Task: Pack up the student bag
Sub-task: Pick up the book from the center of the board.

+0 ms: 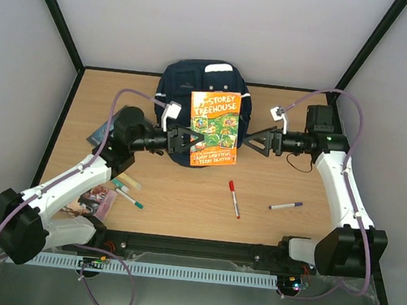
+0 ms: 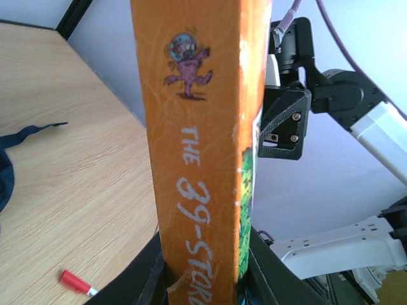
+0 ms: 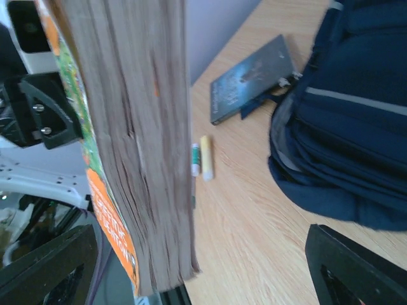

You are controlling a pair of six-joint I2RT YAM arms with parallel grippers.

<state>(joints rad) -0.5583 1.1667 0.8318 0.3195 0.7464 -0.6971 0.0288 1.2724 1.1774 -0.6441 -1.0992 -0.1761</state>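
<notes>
Toward the near edge of the worktop (image 1: 316,178) lie a red marker (image 1: 234,199) and a purple marker (image 1: 286,205). Mid-worktop, the left gripper (image 1: 196,139) has its jaws clamped on the spine edge of an orange book (image 1: 214,128), holding it raised. The right gripper (image 1: 254,140) sits just beside the page edge, jaws wide apart. Behind and beneath, the student bag (image 1: 180,78) rests at the middle of the far edge. With only one edge pinched, the heavy book could pivot or slip out, landing on the bag's outside rather than in it.
</notes>
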